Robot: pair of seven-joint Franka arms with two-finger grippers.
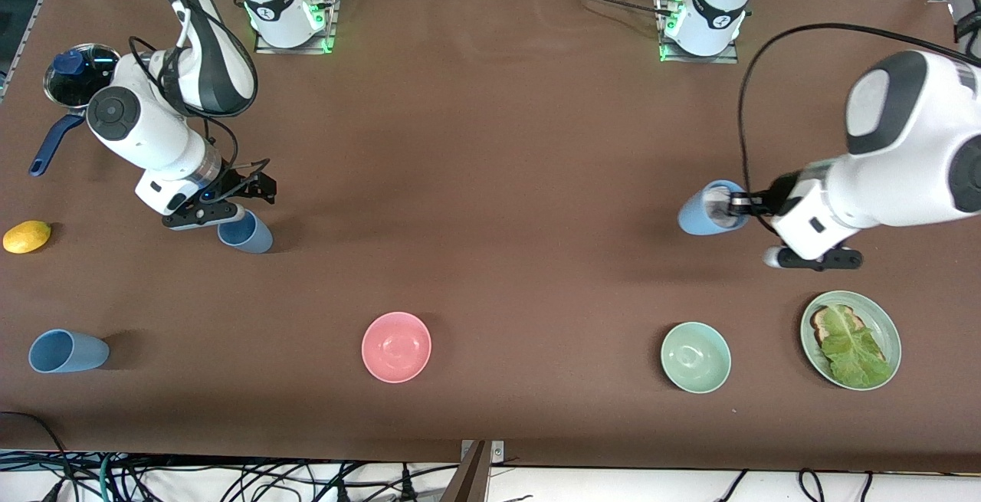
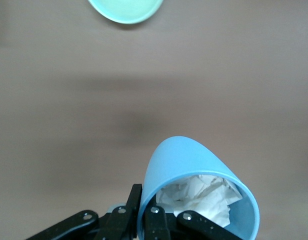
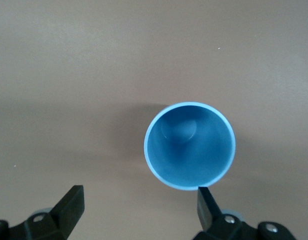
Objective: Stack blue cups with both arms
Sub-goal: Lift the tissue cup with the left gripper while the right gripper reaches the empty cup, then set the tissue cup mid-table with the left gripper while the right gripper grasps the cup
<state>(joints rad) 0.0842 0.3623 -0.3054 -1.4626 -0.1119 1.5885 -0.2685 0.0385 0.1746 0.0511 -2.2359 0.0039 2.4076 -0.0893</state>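
Bare table [image 1: 490, 203] between the arms

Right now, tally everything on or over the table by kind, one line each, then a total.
Blue cups: 3
Bowls: 2, pink and pale green
Plate with toast and lettuce: 1
Saucepan: 1
Lemon: 1
Crumpled white paper: 1
Total: 9
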